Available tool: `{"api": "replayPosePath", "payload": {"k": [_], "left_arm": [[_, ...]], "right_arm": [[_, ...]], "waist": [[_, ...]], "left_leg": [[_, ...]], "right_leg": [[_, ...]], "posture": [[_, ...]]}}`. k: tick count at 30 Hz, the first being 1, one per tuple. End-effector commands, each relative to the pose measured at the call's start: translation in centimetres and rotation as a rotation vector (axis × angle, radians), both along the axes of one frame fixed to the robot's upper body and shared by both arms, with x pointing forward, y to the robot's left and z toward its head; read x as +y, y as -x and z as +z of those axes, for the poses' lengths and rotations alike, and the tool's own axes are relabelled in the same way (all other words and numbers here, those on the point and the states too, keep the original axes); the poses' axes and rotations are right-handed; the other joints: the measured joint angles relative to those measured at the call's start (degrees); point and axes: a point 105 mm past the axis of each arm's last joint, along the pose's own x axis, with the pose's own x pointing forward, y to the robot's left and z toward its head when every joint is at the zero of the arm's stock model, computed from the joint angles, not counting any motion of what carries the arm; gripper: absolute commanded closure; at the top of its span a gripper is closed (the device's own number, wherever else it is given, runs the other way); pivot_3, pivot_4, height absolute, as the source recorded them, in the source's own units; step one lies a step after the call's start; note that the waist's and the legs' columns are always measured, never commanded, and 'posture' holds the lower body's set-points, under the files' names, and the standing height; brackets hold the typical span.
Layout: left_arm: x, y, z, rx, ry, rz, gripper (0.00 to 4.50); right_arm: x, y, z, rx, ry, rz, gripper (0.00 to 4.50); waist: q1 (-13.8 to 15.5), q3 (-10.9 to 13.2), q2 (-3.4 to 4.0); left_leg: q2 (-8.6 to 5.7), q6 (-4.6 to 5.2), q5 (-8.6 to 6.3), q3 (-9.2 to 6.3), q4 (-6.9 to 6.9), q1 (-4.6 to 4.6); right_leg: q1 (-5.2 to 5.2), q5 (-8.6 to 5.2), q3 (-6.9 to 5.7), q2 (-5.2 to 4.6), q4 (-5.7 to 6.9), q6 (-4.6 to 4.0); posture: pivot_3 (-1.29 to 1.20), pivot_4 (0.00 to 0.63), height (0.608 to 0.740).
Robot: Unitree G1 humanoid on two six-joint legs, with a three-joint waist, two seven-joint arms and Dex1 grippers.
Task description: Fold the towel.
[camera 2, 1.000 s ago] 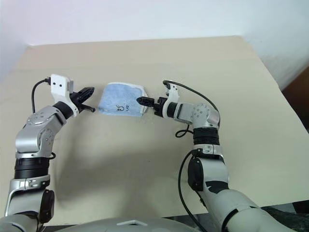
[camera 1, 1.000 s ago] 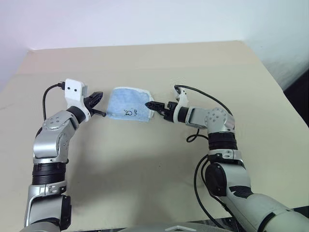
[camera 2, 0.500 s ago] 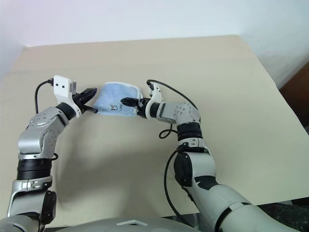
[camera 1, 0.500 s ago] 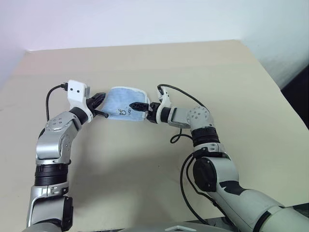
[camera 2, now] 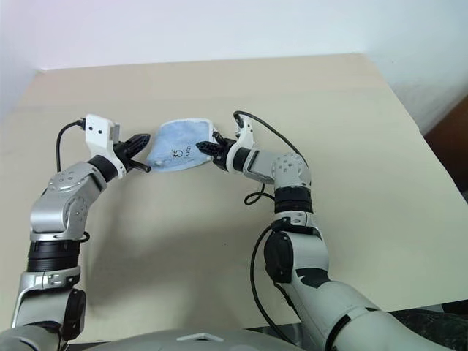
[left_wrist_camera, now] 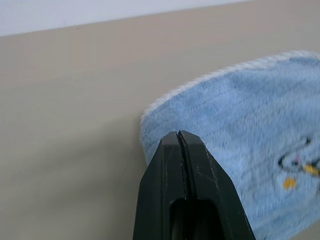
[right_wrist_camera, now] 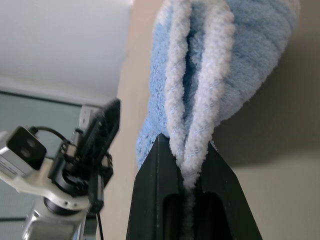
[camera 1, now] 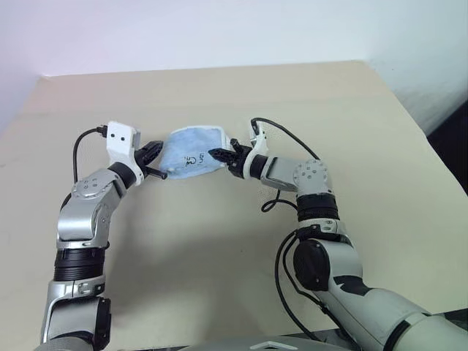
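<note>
The light-blue towel (camera 1: 191,152) is held only by my right gripper, its right end lifted off the beige table (camera 1: 219,256). Dark print (camera 1: 192,159) shows on its near face. My right gripper (camera 1: 219,155) is shut on the towel's right end. In the right wrist view two whitish stitched edges (right_wrist_camera: 192,115) run side by side into that gripper (right_wrist_camera: 186,150). My left gripper (camera 1: 159,170) is shut at the towel's left corner. In the left wrist view its closed tips (left_wrist_camera: 180,135) overlap the cloth (left_wrist_camera: 240,140).
The table's far edge (camera 1: 205,69) meets a white wall. Its right edge (camera 1: 431,139) runs diagonally down beside a dark gap. A black cable (camera 1: 274,201) loops off my right forearm onto the tabletop.
My right gripper was open beside the towel's right edge. It pushed in leftward, closed on that edge and rose a little. The towel is now bunched narrower and lifted at that edge. My left gripper stayed put.
</note>
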Motion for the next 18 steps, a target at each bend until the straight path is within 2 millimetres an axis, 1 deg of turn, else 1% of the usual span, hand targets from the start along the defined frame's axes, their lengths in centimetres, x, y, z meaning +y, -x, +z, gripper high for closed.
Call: {"api": "replayPosePath", "payload": {"k": [1,3,4,6,7,8,9,12,14,16,18], "left_arm": [[-0.3,0.0,1.4,-0.058,-0.001,-0.007,4.50],[-0.5,0.0,1.5,-0.060,0.016,-0.011,4.50],[-0.8,0.1,1.4,-0.058,0.016,-0.022,4.50],[-1.3,0.2,1.2,-0.054,0.013,-0.041,4.50],[-2.0,0.2,1.1,-0.048,0.018,-0.061,4.50],[-2.5,0.2,1.0,-0.044,0.023,-0.075,4.50],[-2.8,0.3,0.9,-0.042,0.024,-0.084,4.50],[-3.5,0.2,0.9,-0.036,0.027,-0.106,4.50],[-4.0,0.0,0.8,-0.030,0.031,-0.124,4.50],[-4.9,-0.1,0.7,-0.024,0.032,-0.152,4.50],[-5.5,-0.2,0.6,-0.022,0.030,-0.174,4.50]], "right_arm": [[-5.5,-1.9,3.3,-0.095,-0.063,-0.221,4.45],[-10.4,-2.7,3.7,-0.100,-0.057,-0.384,4.45],[-13.2,-2.8,3.8,-0.107,-0.036,-0.473,4.45],[-17.2,-2.6,3.9,-0.106,-0.003,-0.599,4.45],[-21.0,-1.7,4.0,-0.106,0.046,-0.711,4.45],[-23.5,-0.9,4.1,-0.106,0.080,-0.785,4.45],[-25.2,-0.2,4.1,-0.098,0.108,-0.843,4.45],[-27.6,1.8,3.8,-0.064,0.141,-0.937,4.45],[-29.2,3.2,2.8,-0.007,0.176,-1.022,4.45],[-29.6,4.6,0.8,0.093,0.216,-1.093,4.45],[-28.8,5.4,-0.2,0.135,0.230,-1.093,4.45]], "waist": [[0.2,0.0,0.00],[0.7,0.0,0.00],[1.1,0.0,0.00],[1.7,0.0,0.00],[1.8,0.0,0.00],[1.9,0.0,0.00],[1.9,0.0,0.00],[1.3,0.0,0.01],[1.1,0.0,0.03],[1.4,0.0,0.04],[1.6,0.0,0.05]], "left_leg": [[0.00,0.00,0.00,0.00,0.00,0.00],[-0.02,0.00,0.00,0.00,0.01,0.00],[-0.03,0.01,0.00,0.00,0.01,0.00],[-0.03,0.02,-0.01,0.00,0.00,-0.03],[-0.03,0.02,-0.01,0.01,-0.03,-0.04],[-0.03,0.03,-0.01,0.01,-0.04,-0.05],[-0.03,0.05,-0.02,0.02,-0.06,-0.06],[-0.02,0.10,-0.04,0.11,-0.05,-0.07],[0.05,0.40,-0.22,0.21,-0.06,0.06],[0.14,0.45,-0.24,0.21,-0.04,0.11],[0.30,0.41,-0.22,0.22,0.03,0.13]], "right_leg": [[0.00,0.00,0.00,0.00,0.00,0.00],[0.02,0.00,0.00,-0.02,-0.01,0.00],[0.02,0.00,0.00,-0.02,-0.01,0.00],[0.02,0.00,-0.01,-0.02,-0.04,0.00],[0.01,0.00,-0.01,-0.02,-0.05,0.00],[0.02,0.00,-0.01,-0.02,-0.05,0.00],[0.04,0.00,-0.01,-0.03,-0.06,0.00],[0.02,0.00,0.05,-0.04,-0.09,0.00],[0.02,0.00,0.24,0.04,-0.08,0.01],[0.04,0.05,0.28,0.15,-0.02,-0.05],[0.09,0.14,0.29,0.29,-0.04,-0.19]], "posture": [[0.00,0.150,0.728],[0.00,0.150,0.728],[0.00,0.150,0.728],[0.00,0.150,0.728],[0.00,0.150,0.728],[0.00,0.150,0.728],[0.00,0.150,0.728],[0.00,0.150,0.728],[0.00,0.150,0.728],[0.00,0.150,0.728],[0.00,0.150,0.728]]}}
